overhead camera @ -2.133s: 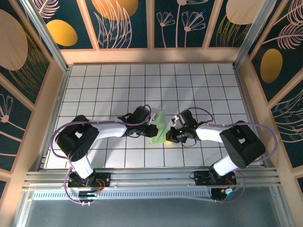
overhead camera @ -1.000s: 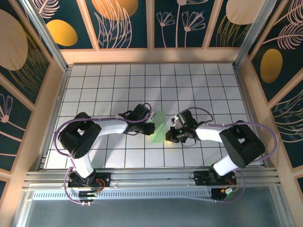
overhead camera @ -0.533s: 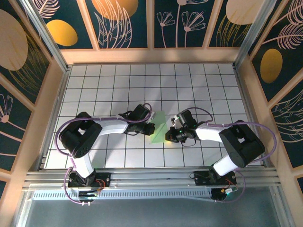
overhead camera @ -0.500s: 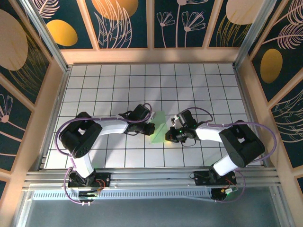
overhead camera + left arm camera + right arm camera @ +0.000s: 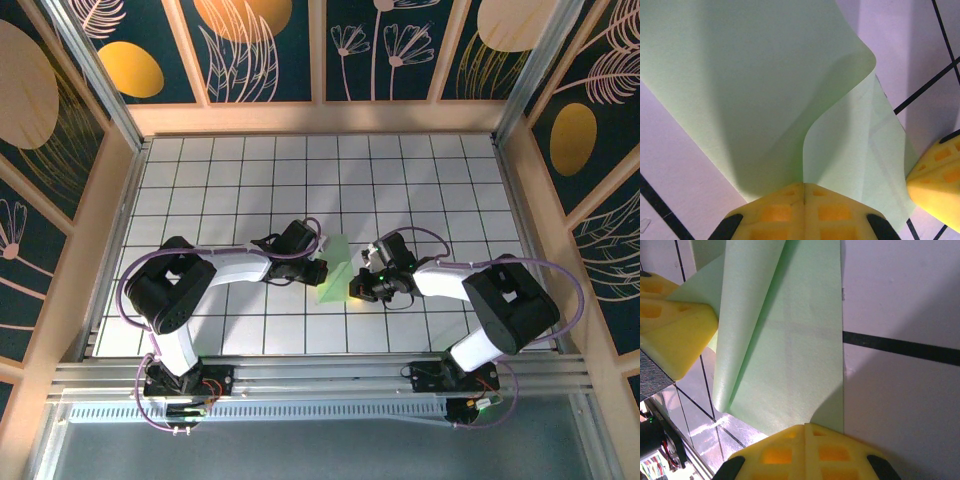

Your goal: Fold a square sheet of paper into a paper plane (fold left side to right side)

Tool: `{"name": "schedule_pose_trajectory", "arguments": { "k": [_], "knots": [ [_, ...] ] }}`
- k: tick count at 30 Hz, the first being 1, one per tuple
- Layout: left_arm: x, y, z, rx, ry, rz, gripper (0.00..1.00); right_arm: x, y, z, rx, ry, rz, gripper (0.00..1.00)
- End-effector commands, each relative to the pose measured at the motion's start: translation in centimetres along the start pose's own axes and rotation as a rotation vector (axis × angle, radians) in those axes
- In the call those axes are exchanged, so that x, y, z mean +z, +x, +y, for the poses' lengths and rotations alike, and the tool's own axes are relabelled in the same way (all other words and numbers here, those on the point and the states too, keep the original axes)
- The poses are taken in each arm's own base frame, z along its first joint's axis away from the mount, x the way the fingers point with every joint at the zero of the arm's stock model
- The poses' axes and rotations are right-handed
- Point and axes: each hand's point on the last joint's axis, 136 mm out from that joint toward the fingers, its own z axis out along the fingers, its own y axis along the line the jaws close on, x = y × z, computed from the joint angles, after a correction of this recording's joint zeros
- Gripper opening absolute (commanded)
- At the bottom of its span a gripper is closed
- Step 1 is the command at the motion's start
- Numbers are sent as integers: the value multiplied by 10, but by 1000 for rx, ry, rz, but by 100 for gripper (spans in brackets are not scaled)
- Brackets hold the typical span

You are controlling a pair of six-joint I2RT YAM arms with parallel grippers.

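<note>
The square sheet of paper (image 5: 336, 268) is pale green and lies between my two grippers at the middle of the tiled floor. My left gripper (image 5: 321, 270) is shut on its left edge. That flap (image 5: 755, 90) is lifted and curls over the part lying flat, its edge running into the seam of the left gripper (image 5: 804, 186). My right gripper (image 5: 356, 288) is shut, and its tips (image 5: 805, 427) rest on the flat paper (image 5: 790, 355) near the straight right edge. The left fingers (image 5: 670, 325) stand at the sheet's left side. No paper plane shape can be seen.
White tiles with black grid lines (image 5: 400, 190) stretch around the paper on all sides. Wooden walls (image 5: 320, 118) enclose the floor. The metal rail (image 5: 320, 375) with both arm bases runs along the near edge.
Two seconds ago the paper showed narrower beside the left gripper; the left gripper has since moved slightly leftward. Over the last second nothing visibly moved.
</note>
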Motion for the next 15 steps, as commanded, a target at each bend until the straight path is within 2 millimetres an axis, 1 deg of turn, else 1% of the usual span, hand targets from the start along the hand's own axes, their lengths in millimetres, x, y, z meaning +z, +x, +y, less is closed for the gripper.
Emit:
{"name": "schedule_pose_trajectory", "arguments": {
  "k": [1, 7, 12, 13, 15],
  "knots": [
    [4, -4, 2, 14, 3, -2, 0, 7, 17, -27, 41, 98, 46, 0],
    [6, -5, 1, 16, 5, -3, 0, 7, 17, -27, 42, 98, 48, 0],
    [9, 0, 5, 11, -2, 13, 0, 6, 16, -24, 38, 90, 45, 0],
    [10, 2, 6, 10, -3, 18, 0, 6, 15, -22, 36, 82, 44, 0],
    [11, 6, 8, 10, -9, 29, 0, 3, 11, -11, 27, 45, 37, 0]
  ]
}}
